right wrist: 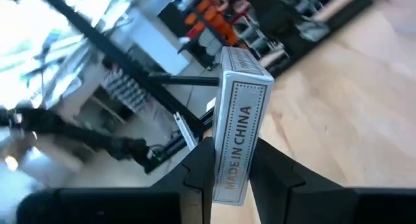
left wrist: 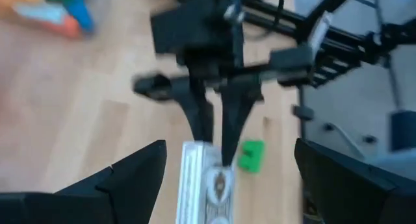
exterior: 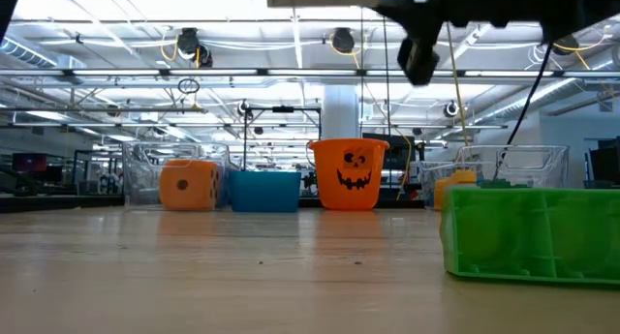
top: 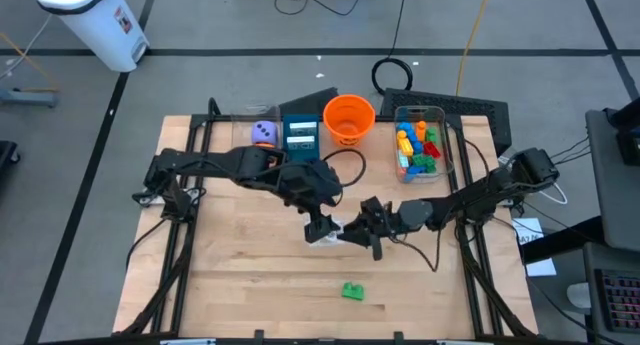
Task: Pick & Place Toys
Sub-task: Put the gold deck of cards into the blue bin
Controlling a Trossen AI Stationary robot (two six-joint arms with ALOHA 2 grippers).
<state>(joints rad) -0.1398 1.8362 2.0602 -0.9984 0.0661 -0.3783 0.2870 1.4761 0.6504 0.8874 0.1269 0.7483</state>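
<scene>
On the left of the bench, the left arm reaches toward the middle. Its jaws are spread wide, with one dark finger on each side of a small white card box. The fingers do not touch the box.

At the back of the bench sits a purple die. Beside it is a blue box, then an orange bucket with a pumpkin face. In the low view an orange die stands to the left of the blue box.

Near the front edge lies a green brick, all by itself.

The right arm comes in from the right side. Its jaws are pinching the white card box at one end, and the box sticks out past the fingers. The two arms meet over the middle of the bench, with the box between them and held off the wood.

At the back right is a clear bin full of small bricks in red, blue, green, yellow and orange.
</scene>
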